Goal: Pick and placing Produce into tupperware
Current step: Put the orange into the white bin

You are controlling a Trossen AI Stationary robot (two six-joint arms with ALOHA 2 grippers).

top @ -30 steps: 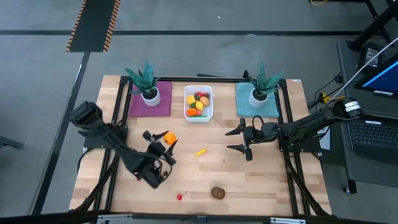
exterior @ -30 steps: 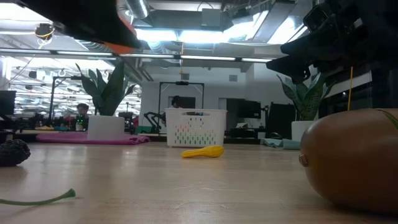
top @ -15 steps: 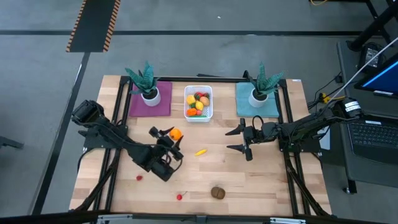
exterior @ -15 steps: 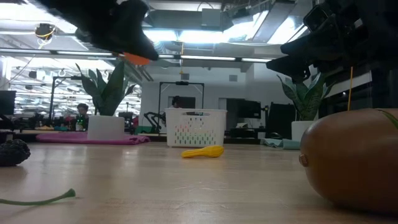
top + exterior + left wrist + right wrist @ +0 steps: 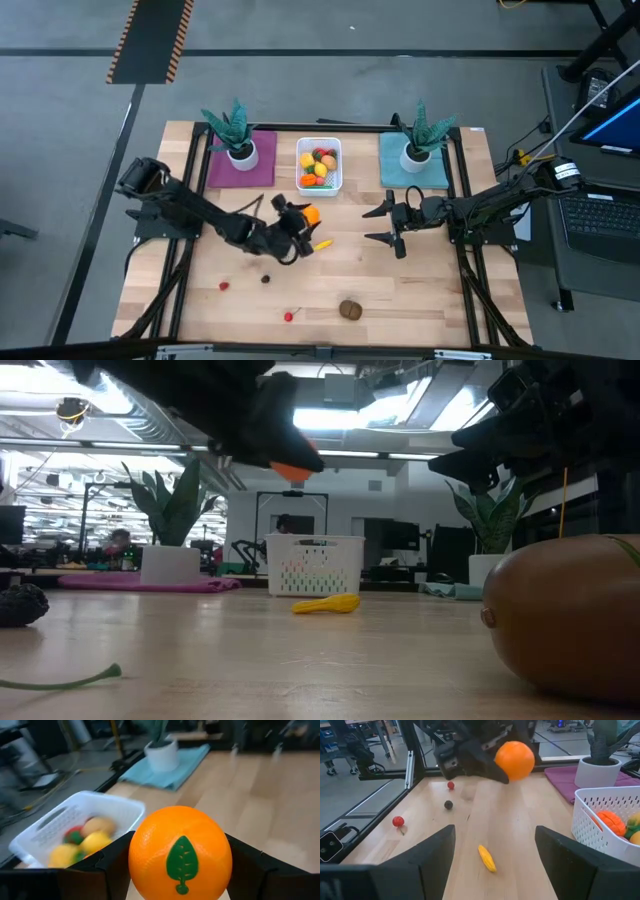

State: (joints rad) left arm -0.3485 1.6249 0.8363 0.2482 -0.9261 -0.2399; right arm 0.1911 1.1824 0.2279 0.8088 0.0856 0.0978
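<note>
Both arms are dark, almost black, built of jointed blocky links. The left arm (image 5: 190, 210) ends in a chunky black tool (image 5: 300, 235). The right arm (image 5: 480, 210) carries a white band near its base, and its tool (image 5: 385, 225) has two slim black fingers (image 5: 427, 862).

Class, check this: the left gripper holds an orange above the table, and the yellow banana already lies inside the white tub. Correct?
Not quite. The left gripper does hold the orange, but the high view shows the banana lying on the table, outside the white tub.
</note>
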